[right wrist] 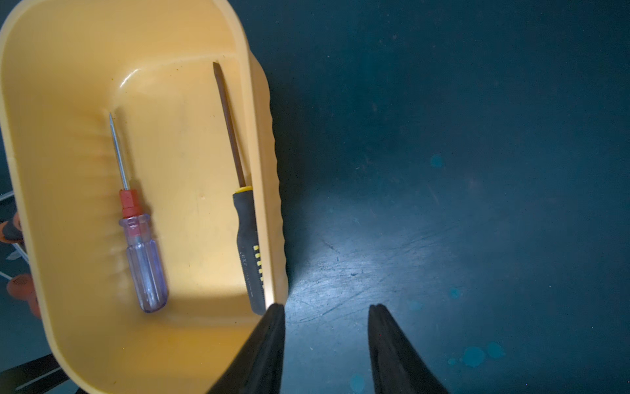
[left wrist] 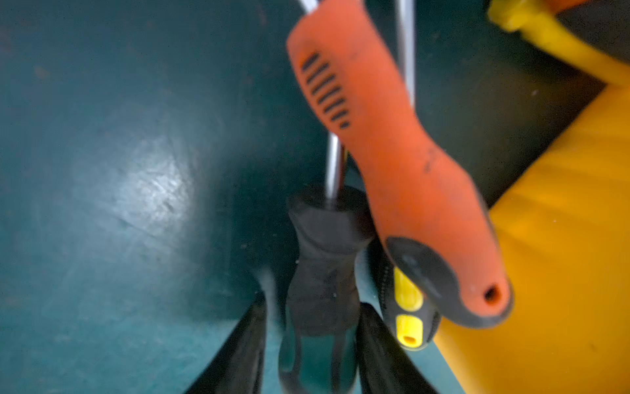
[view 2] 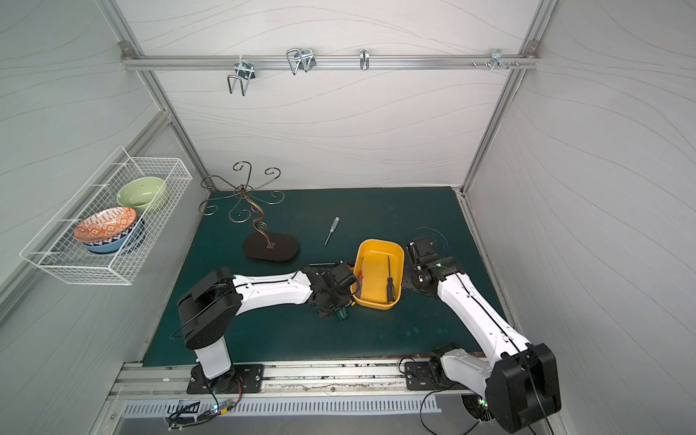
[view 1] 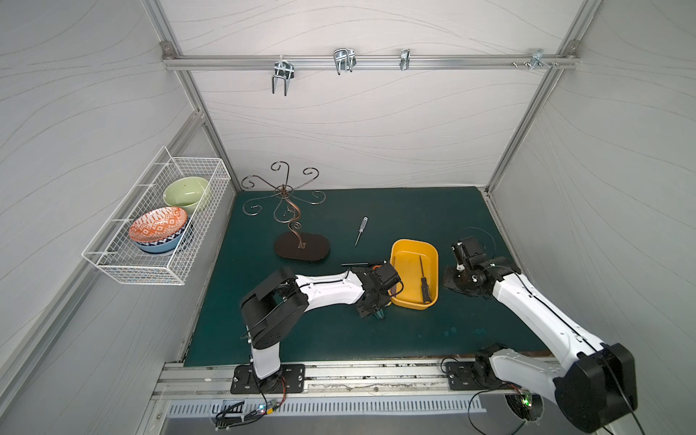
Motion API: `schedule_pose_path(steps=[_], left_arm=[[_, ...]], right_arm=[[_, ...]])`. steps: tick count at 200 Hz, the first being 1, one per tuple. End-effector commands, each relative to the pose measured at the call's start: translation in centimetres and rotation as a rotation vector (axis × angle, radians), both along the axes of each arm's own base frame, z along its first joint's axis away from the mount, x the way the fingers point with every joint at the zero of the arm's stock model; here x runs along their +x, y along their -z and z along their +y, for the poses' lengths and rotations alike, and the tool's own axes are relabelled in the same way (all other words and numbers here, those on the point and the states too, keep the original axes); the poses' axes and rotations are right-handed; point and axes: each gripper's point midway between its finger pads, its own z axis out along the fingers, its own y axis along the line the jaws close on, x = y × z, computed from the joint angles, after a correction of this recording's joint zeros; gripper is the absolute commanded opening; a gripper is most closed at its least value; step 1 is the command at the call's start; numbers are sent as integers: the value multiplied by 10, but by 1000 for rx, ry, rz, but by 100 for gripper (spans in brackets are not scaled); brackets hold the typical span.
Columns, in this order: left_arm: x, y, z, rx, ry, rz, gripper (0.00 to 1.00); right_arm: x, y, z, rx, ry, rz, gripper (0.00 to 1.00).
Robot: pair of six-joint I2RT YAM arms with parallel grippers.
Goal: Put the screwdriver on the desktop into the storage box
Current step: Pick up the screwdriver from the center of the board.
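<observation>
Left gripper (left wrist: 313,305) is low over the desktop (view 1: 339,331), just outside the near left corner of the storage box (view 1: 408,275). Its fingers sit either side of the handle of a green-and-black screwdriver (left wrist: 322,259). The wrist view is blurred, with a thin gap on one side, so cannot tell if it is clamped or only straddling. An orange screwdriver (left wrist: 402,177) and a yellow-and-black screwdriver (left wrist: 409,317) are bunched just beside it, outside the box's wall, the orange one overlapping the green one's shaft

The box sits flat on the desktop, right of centre. Two lie flat inside it, handles near, tips far: a red-and-clear screwdriver (right wrist: 143,252) on the left-arm side and a black screwdriver (right wrist: 247,238) along the opposite wall

Right gripper (right wrist: 326,308) is at the box's right side, jaws partly apart, nothing between them, bare desktop below. One finger is at the box rim, contact unclear

Farther back a clear-handled screwdriver (view 1: 360,230) lies alone on the desktop, apart from the box, right of a copper wire stand (view 1: 301,246). On the left wall a white wire basket (view 1: 158,260) holds a green bowl (view 1: 186,190) and an orange patterned bowl (view 1: 158,224). The back wall rail has metal hooks (view 1: 342,60)
</observation>
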Motion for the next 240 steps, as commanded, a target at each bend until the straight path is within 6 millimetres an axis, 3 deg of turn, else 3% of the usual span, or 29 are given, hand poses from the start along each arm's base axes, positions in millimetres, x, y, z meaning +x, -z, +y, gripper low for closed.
schedule_pose_path(steps=[1, 34, 74, 143, 169, 240], left_arm=[[-9, 11, 12, 58, -28, 85, 43], [-14, 15, 31, 111, -62, 138, 34], [-10, 4, 44, 96, -47, 121, 19], [12, -25, 25, -171, 71, 45, 0], [9, -32, 26, -199, 80, 66, 0], [-15, -40, 96, -1, -99, 99, 0]], right_arm=[[-1, 1, -5, -12, 13, 0, 44], [1, 1, -4, -13, 10, -2, 43], [5, -1, -2, -9, 8, -11, 43], [3, -1, -2, 0, 16, -15, 43], [3, -2, -2, 1, 17, -15, 43], [3, -3, -1, 10, 26, -21, 42]])
